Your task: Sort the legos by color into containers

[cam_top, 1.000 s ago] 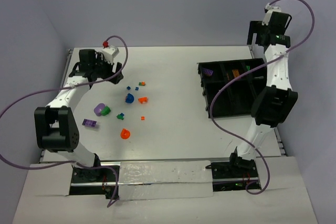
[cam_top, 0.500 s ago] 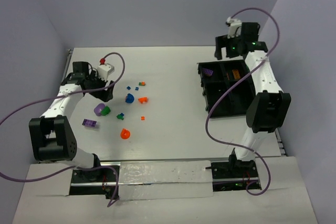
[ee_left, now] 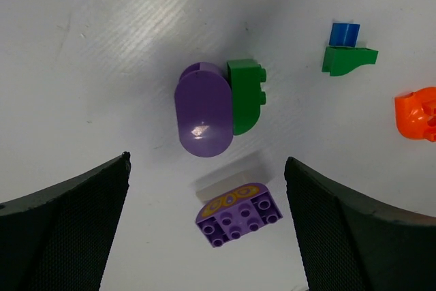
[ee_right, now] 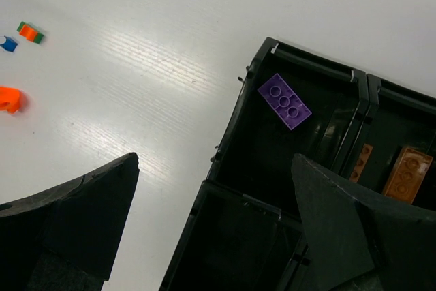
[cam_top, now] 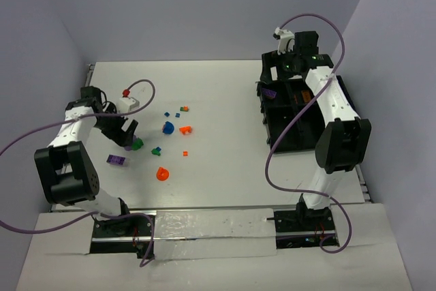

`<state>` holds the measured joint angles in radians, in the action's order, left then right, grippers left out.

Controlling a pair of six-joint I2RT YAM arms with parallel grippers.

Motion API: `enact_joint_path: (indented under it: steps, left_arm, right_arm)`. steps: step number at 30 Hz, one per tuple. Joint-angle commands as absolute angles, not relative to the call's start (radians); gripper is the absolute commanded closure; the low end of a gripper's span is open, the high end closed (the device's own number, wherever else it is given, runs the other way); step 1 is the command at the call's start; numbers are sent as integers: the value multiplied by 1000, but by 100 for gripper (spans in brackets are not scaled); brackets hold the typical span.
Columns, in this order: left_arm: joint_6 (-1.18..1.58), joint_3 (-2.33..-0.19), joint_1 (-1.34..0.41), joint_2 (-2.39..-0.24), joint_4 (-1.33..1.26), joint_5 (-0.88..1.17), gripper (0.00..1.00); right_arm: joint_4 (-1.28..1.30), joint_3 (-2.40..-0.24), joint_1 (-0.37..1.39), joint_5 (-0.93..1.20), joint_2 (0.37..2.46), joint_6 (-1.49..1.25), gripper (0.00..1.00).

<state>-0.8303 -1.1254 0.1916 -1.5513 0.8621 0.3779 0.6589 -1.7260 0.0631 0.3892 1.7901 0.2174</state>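
On the left half of the surface point(cam_top: 225, 168) most of the legos point(cam_top: 185, 129) lie loose: a blue rounded piece point(cam_top: 167, 127), an orange rounded piece point(cam_top: 162, 174) and some small greens, so I'd call this sort barely begun. Over at 3 o'clock the containers point(ee_right: 262, 155) hold just a purple plate point(ee_right: 285, 101) in the far-left compartment, a couple of brown pieces point(ee_right: 407, 174) further along, and a green piece and a pale one in the far-right compartment. The plate lies flat, its long axis running 10 to 4 in the right wrist view. The right gripper point(ee_right: 215, 161) hangs above that corner, fingers spread wide, carrying nothing. The left gripper point(ee_left: 206, 168) is poised over a purple rounded piece point(ee_left: 202, 109), fingers wide apart and empty too. That piece's long axis runs 12 to 6 in the left wrist view, with a green brick point(ee_left: 245, 95) touching its 3 o'clock side and a studded purple brick point(ee_left: 238, 214) just beside it at 6 — a crowded pick, I'd judge.
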Motion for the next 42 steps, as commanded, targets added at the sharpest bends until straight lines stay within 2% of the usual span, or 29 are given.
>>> enact_joint_path:
  steps: [1,5,15,19,25,28,31,36,42]
  left_arm:
    - [-721,-1064,167,-1528,797,354,1]
    - [-612,-985,128,-1509,657,268,1]
    - [-465,-957,84,-1572,542,221,1]
    - [-455,-957,80,-1599,524,224,11]
    - [-486,-943,75,-1602,533,247,17]
    - [-495,-940,75,-1603,533,251,23]
    - [-497,-945,76,-1595,527,273,38]
    - [-500,-969,61,-1578,508,308,53]
    - [-511,-1014,33,-1505,477,388,59]
  right_arm:
    - [654,-1742,89,395,1743,191,0]
    - [665,-1761,104,404,1751,171,0]
    - [698,-1848,112,416,1799,155,0]
    - [714,-1876,120,429,1811,149,0]
    - [726,-1893,145,462,1832,122,0]
    - [731,-1898,155,489,1843,94,0]
    - [732,-1906,170,539,1860,41,0]
    - [716,-1917,190,603,1894,-72,0]
    - [695,-1964,216,718,1946,-189,0]
